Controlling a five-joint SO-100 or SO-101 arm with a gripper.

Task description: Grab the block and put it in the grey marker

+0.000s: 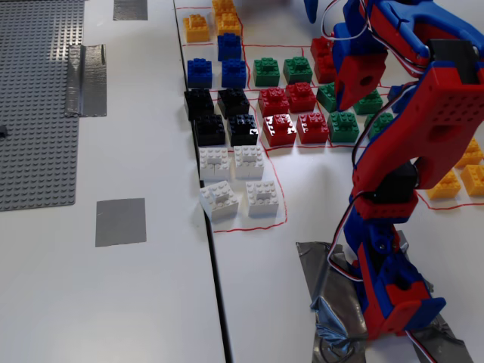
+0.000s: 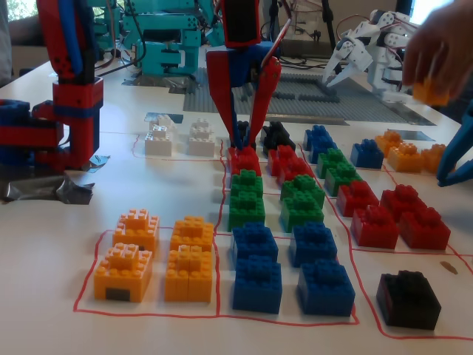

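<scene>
Several green bricks sit among the sorted bricks, in a fixed view [image 1: 344,125] and in the other fixed view [image 2: 246,209]. My red and blue gripper [image 2: 245,142] points down with its jaws open and empty. Its tips hang low at the far edge of the green group, by a red brick [image 2: 244,160]; I cannot tell whether they touch anything. In a fixed view the gripper [image 1: 346,102] covers part of the green bricks. The grey marker [image 1: 120,221], a flat matte patch, lies far off on the left table, with nothing on it.
Red [image 1: 274,100], black [image 1: 199,103], white [image 1: 219,200], blue [image 1: 200,72] and orange [image 1: 197,28] bricks stand in red-outlined fields. A studded grey baseplate [image 1: 38,106] and wrinkled silver tape [image 1: 85,79] lie left. A hand holds an orange brick [image 2: 429,90] at the right.
</scene>
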